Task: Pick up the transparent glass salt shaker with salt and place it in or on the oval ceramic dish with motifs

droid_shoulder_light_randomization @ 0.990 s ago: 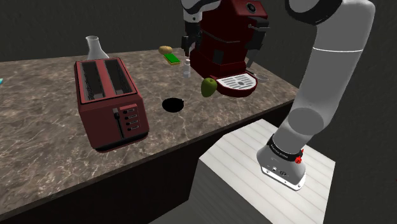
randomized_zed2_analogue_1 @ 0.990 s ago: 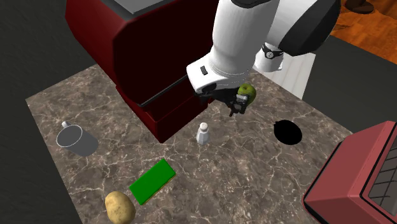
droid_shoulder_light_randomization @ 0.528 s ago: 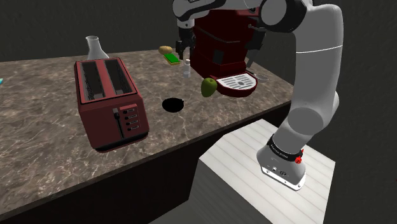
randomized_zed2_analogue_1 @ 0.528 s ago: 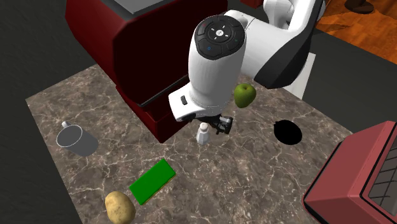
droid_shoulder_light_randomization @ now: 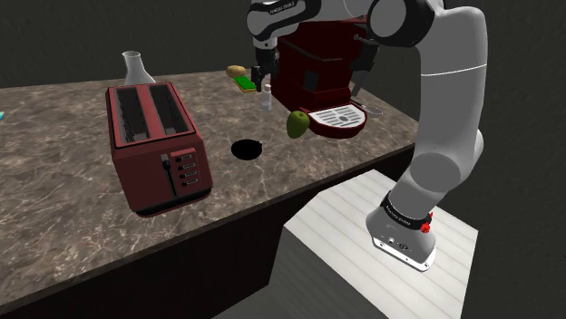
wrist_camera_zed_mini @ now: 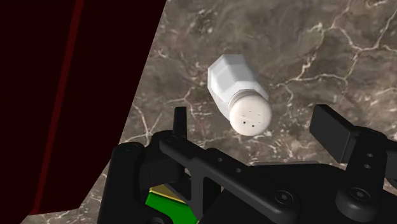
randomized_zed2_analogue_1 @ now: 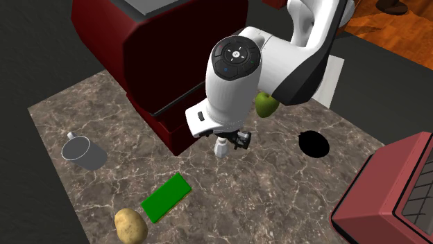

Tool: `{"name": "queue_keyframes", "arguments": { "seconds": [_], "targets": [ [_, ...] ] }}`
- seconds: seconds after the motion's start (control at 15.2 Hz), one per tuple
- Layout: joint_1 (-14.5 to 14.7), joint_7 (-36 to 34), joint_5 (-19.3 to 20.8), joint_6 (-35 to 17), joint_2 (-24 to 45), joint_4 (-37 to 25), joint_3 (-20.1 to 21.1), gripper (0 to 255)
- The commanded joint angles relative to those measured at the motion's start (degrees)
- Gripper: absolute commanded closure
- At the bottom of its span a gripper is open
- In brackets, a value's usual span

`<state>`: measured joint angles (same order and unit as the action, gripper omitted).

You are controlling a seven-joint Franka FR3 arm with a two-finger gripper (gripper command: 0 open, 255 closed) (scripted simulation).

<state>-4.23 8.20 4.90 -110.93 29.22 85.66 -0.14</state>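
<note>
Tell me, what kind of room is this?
Probably a kitchen: a stone-patterned counter carries a red toaster, a red coffee machine and a shaker.

1 shaker [wrist_camera_zed_mini: 239, 94], 1 toaster [droid_shoulder_light_randomization: 156, 145], 1 apple [droid_shoulder_light_randomization: 297, 124], 1 potato [randomized_zed2_analogue_1: 130, 224].

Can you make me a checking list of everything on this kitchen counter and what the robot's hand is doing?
Surface: dark marbled counter.
Job's things: whitish salt shaker upright beside the coffee machine; black oval dish apart from it, past the apple.
Clutter: red toaster, green block, potato, grey mug, clear flask.
Grippers: gripper open above the shaker, one finger each side, not touching.
Cables: nothing seen.
Surroundings: white stand; wooden floor.
</note>
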Motion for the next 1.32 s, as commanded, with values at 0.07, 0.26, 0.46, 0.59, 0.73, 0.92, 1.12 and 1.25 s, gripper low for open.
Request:
{"name": "queue_keyframes", "arguments": {
  "seconds": [0.07,0.26,0.46,0.59,0.73,0.92,1.12,1.25],
  "targets": [
    [0.0,0.0,0.0,-0.1,0.0,0.0,0.0,0],
    [0.0,0.0,0.0,-0.1,0.0,0.0,0.0,0],
    [0.0,0.0,0.0,-0.1,0.0,0.0,0.0,255],
    [0.0,0.0,0.0,-0.1,0.0,0.0,0.0,255],
    [0.0,0.0,0.0,-0.2,-0.2,0.3,0.0,255],
    [0.0,0.0,0.0,-0.1,0.0,0.0,0.0,255],
    [0.0,0.2,-0.1,1.9,-0.7,-1.3,0.0,255],
    [0.0,0.3,-0.1,3.2,-1.0,-2.2,0.0,255]
  ]
}}
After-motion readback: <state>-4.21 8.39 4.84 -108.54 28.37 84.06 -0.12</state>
